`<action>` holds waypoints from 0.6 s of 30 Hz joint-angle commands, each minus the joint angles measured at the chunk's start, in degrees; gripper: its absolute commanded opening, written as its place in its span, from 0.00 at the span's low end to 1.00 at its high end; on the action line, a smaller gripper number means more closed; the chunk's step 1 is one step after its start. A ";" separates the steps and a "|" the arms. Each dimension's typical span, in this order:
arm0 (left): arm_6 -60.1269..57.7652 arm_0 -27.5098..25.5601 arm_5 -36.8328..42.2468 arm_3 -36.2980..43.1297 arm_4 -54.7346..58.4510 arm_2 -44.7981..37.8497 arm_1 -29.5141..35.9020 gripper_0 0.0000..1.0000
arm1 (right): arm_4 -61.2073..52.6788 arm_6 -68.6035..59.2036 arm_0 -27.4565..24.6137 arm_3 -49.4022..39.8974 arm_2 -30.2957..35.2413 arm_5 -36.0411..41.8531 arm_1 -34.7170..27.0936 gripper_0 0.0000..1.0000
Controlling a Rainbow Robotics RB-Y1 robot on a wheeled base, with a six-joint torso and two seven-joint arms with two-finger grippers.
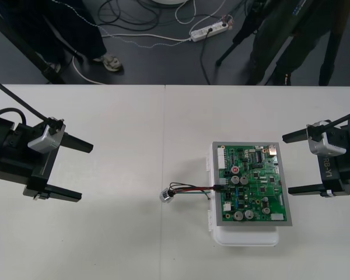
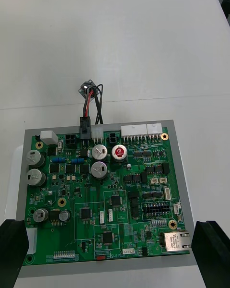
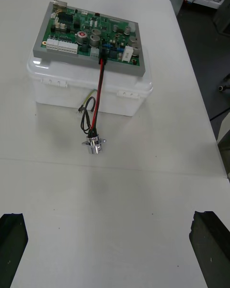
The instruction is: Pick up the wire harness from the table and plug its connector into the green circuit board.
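Observation:
The green circuit board [image 1: 252, 189] sits on its white base [image 1: 248, 236] right of the table's middle. The harness's black plug [image 2: 85, 127] sits in a connector at the board's left edge, also visible as the plug [image 3: 102, 57] in the left wrist view. Its red and black wires [image 1: 192, 188] run left off the board down to the round metal socket [image 1: 165, 195], which hangs above the table. My left gripper [image 1: 70, 169] stands open at the far left, well away from the harness. My right gripper [image 1: 300, 163] stands open just right of the board, holding nothing.
A seam [image 1: 163, 175] runs across the table just left of the socket. Cables and a power strip [image 1: 209, 30] lie on the dark floor beyond the far edge.

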State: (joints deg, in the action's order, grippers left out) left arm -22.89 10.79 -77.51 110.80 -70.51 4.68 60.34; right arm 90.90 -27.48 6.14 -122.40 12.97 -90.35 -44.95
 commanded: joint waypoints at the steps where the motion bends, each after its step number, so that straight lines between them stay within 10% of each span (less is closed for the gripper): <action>1: 2.77 1.60 2.19 0.56 -0.16 0.15 -0.13 1.00 | 0.33 1.82 -0.69 -0.29 1.10 0.35 -1.98 1.00; 18: 2.77 1.60 2.19 0.56 -0.16 0.15 -0.13 1.00 | 0.33 1.82 -0.69 -0.29 1.10 0.35 -1.98 1.00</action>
State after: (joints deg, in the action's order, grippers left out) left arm -22.89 10.79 -77.51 110.80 -70.51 4.68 60.34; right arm 90.91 -27.48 6.12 -122.40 12.97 -90.35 -44.95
